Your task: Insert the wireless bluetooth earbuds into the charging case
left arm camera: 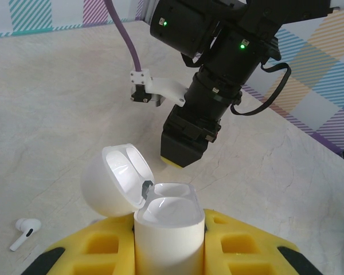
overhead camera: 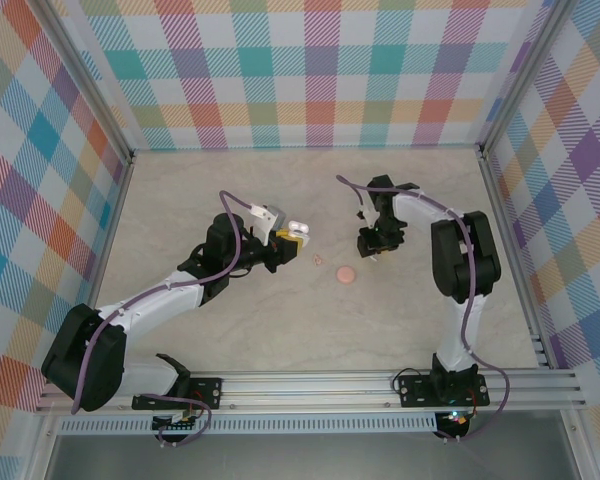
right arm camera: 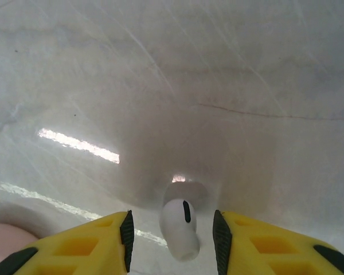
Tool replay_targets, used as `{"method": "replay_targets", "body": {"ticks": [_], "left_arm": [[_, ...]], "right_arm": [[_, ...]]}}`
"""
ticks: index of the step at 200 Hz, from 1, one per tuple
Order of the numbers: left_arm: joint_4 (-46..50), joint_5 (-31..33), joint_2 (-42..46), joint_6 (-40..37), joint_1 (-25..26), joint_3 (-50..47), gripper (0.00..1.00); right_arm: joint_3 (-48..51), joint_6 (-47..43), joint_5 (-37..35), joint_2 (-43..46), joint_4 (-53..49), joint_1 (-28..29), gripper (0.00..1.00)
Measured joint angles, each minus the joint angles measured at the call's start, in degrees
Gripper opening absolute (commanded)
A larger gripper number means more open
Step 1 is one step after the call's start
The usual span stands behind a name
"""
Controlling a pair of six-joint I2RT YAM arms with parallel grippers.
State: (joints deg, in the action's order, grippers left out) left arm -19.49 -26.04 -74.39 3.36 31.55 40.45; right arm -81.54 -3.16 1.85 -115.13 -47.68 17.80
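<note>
The task is sitting at an early stage, with nothing seated in the charging case as far as can be seen. The left fingers are clamping the case by its lower body and holding it upright, well above the table near the middle of the workspace. Its lid is hanging open to one side. The glossy hollows inside are looking empty, though the glare is making that hard to confirm. The right fingers are pointing down at the table just beyond the case, beside the salmon-pink disc. They are standing partly apart around one earbud, which is lying on the table between them. A gap is showing on either side of it, so they are gripping nothing yet. The second earbud is lying on its side on the table, off to one side of the case and well apart from the right fingers. By my judgement the case opening is done. Picking up, carrying and seating each earbud is remaining, and the pickup of the first one appears to be just beginning.
</note>
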Motion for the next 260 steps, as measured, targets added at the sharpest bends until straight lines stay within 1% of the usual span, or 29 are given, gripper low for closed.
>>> {"method": "replay_targets", "body": {"ticks": [15,43,61,75,87,102,127,152,167,197,219,260], "left_arm": [[0.0,0.0,0.0,0.0,0.0,0.0,0.0],[0.0,0.0,0.0,0.0,0.0,0.0,0.0],[0.0,0.0,0.0,0.0,0.0,0.0,0.0],[0.0,0.0,0.0,0.0,0.0,0.0,0.0],[0.0,0.0,0.0,0.0,0.0,0.0,0.0],[0.0,0.0,0.0,0.0,0.0,0.0,0.0],[0.0,0.0,0.0,0.0,0.0,0.0,0.0],[0.0,0.0,0.0,0.0,0.0,0.0,0.0],[0.0,0.0,0.0,0.0,0.0,0.0,0.0],[-0.1,0.0,0.0,0.0,0.0,0.0,0.0],[-0.1,0.0,0.0,0.0,0.0,0.0,0.0],[-0.1,0.0,0.0,0.0,0.0,0.0,0.0]], "right_arm": [[-0.8,0.4,0.2,-0.8,0.0,0.0,0.4],[-1.8,1.9,0.2,-1.8,0.0,0.0,0.28],[-1.8,3.2,0.2,-1.8,0.0,-0.2,0.24],[-1.8,4.6,0.2,-1.8,0.0,-0.4,0.24],[-1.8,5.7,0.2,-1.8,0.0,-0.5,0.28],[-1.8,6.5,0.1,-1.8,0.0,-0.7,0.3],[-1.7,7.1,0.2,-1.8,-0.5,-0.9,0.37],[-1.5,6.8,0.2,-1.7,-0.9,-0.9,0.39],[-1.4,6.6,0.2,-1.7,-0.9,-0.9,0.38],[-1.4,6.0,0.2,-1.7,-1.0,-0.9,0.3],[-1.4,6.0,0.2,-1.7,-1.6,-0.9,0.28],[-0.3,7.1,0.7,-1.0,-1.0,-1.2,0.18]]}}
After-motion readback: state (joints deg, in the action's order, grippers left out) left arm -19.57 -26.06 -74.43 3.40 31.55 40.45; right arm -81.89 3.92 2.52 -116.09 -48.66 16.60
